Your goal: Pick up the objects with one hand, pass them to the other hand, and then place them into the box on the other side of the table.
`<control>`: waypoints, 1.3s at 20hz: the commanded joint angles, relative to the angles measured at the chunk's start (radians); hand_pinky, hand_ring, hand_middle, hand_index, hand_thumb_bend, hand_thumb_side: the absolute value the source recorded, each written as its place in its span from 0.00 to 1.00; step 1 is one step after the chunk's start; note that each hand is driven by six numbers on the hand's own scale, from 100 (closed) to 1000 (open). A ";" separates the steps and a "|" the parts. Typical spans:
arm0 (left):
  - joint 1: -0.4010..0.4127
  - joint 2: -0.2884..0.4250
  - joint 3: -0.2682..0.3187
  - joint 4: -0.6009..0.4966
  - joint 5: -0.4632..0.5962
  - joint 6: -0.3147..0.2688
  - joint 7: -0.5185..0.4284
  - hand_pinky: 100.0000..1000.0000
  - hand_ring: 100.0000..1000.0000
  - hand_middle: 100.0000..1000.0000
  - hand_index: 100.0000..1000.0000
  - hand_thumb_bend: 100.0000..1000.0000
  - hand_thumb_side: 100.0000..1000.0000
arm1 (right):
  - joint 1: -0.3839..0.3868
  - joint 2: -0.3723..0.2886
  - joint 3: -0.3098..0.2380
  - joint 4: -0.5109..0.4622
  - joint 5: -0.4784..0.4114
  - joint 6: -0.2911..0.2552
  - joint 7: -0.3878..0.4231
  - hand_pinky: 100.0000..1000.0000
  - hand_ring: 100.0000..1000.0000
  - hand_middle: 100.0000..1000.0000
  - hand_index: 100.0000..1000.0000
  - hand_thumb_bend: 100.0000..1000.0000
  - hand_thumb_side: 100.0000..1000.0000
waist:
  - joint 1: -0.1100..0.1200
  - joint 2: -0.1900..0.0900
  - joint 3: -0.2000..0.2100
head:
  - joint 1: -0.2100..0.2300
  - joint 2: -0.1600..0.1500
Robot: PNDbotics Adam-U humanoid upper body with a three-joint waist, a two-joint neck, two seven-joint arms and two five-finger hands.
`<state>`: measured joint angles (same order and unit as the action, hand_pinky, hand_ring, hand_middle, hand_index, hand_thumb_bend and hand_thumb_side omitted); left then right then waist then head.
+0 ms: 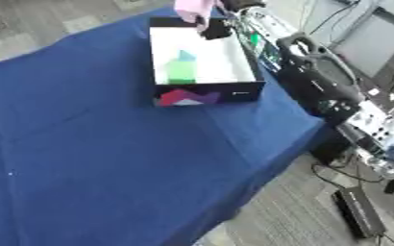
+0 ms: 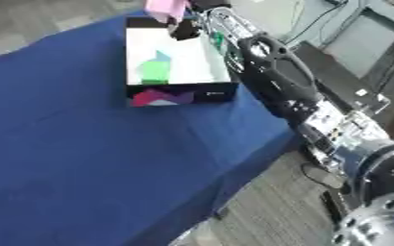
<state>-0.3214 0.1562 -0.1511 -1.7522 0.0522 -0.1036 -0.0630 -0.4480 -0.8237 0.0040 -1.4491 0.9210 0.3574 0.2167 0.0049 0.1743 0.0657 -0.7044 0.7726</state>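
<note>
— While the right arm (image 2: 284, 81) is stretched out over the table's right edge, where's the pink thing (image 1: 192, 8)?

— Up over the far rim of the box (image 1: 202, 65), right hand (image 1: 215, 29) just under and beside it. Looks pinched in the fingers, but it's too blurry, so can't tell for sure.

— Anything in the box?

— A green block (image 1: 181, 72) on the white floor. Blue cloth (image 1: 91, 158) underneath it all. Left hand's nowhere to be seen.

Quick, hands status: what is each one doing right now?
Right hand: over the far edge of the white-lined black box, holding a pink object.
Left hand: not in view.
</note>
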 commanded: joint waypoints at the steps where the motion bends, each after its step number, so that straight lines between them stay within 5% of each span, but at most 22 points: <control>1: -0.007 0.002 0.007 -0.011 -0.003 -0.005 -0.001 0.59 0.44 0.42 0.66 0.95 0.51 | -0.010 -0.037 0.000 -0.007 -0.021 0.009 0.006 0.89 0.90 0.93 1.00 0.00 0.95 | 0.002 -0.003 0.001 | -0.008 -0.003; 23: -0.007 0.001 0.005 -0.011 0.003 -0.008 -0.015 0.59 0.43 0.43 0.66 0.95 0.51 | -0.037 -0.008 0.024 0.052 -0.024 0.014 0.083 0.93 0.92 0.94 1.00 0.00 1.00 | 0.007 -0.001 0.005 | -0.030 -0.003; 26: -0.004 0.000 0.006 -0.011 0.004 -0.008 -0.018 0.59 0.43 0.43 0.66 0.95 0.51 | -0.055 0.008 0.034 0.065 -0.012 0.000 0.065 0.94 0.93 0.95 1.00 0.00 0.88 | 0.011 -0.002 0.006 | -0.033 -0.003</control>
<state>-0.3171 0.1556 -0.1510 -1.7521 0.0555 -0.1101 -0.0763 -0.4858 -0.7951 0.0418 -1.3820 0.9001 0.3613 0.2903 0.0049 0.1743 0.0706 -0.7339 0.7726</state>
